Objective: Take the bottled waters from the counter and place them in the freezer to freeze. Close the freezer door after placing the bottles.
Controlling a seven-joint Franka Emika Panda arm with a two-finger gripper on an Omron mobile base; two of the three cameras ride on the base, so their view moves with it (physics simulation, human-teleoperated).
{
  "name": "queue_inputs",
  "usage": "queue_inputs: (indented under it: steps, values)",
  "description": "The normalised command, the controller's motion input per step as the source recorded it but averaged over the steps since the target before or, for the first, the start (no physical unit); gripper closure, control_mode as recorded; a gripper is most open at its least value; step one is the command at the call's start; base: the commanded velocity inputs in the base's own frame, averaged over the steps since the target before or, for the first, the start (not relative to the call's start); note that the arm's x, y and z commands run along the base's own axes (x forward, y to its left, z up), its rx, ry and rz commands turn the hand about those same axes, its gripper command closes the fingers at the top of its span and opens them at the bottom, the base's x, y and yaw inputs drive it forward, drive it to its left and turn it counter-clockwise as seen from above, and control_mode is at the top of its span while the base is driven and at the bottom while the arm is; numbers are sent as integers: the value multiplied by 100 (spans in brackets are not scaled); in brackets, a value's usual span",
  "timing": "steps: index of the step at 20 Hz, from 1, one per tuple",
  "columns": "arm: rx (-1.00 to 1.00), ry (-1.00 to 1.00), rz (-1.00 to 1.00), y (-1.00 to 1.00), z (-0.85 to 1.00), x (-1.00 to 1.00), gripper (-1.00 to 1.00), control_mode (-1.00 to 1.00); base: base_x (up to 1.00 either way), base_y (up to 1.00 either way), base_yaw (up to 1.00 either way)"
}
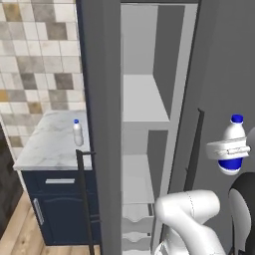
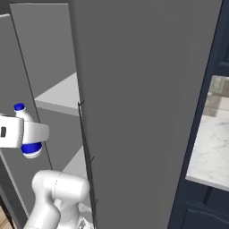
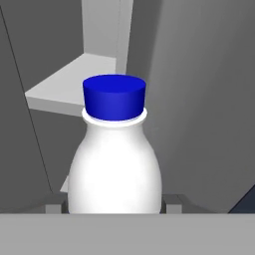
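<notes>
Left base view: my tool [image 1: 228,150] is clamped around the middle of a bottled water [image 1: 234,143], a white bottle with a blue cap and a dark-blue band at its foot. I hold it upright, up in the air at the right edge, in front of the dark grey freezer door [image 1: 219,74] with its thin black handle [image 1: 195,149]. The white arm [image 1: 191,219] rises bent from the lower right. To the left the freezer [image 1: 144,99] stands open, showing light grey shelves. The second bottle [image 1: 77,132] stands upright on the marble desk [image 1: 52,142], well apart from my tool.

Right base view: I see the tool [image 2: 27,132] at the left edge, closed on the same bottle [image 2: 27,134], cap up, near a grey shelf [image 2: 60,96]. The door panel [image 2: 143,112] stands between it and the desk [image 2: 212,147] at the right.

Hand view: the held bottle [image 3: 115,164] stands just ahead of me, its blue cap [image 3: 114,96] toward the shelf [image 3: 74,84].
</notes>
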Motion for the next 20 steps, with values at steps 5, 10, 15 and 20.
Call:
queue_inputs:
  steps: [5,10,15,20]
  values:
    - [0,0,0,0,0,0,100,100,11,44,10]
    - [0,0,0,0,0,0,100,100,3,30,11]
    - [0,0,0,0,0,0,100,100,2,44,11]
    - [0,0,0,0,0,0,100,100,0,31,10]
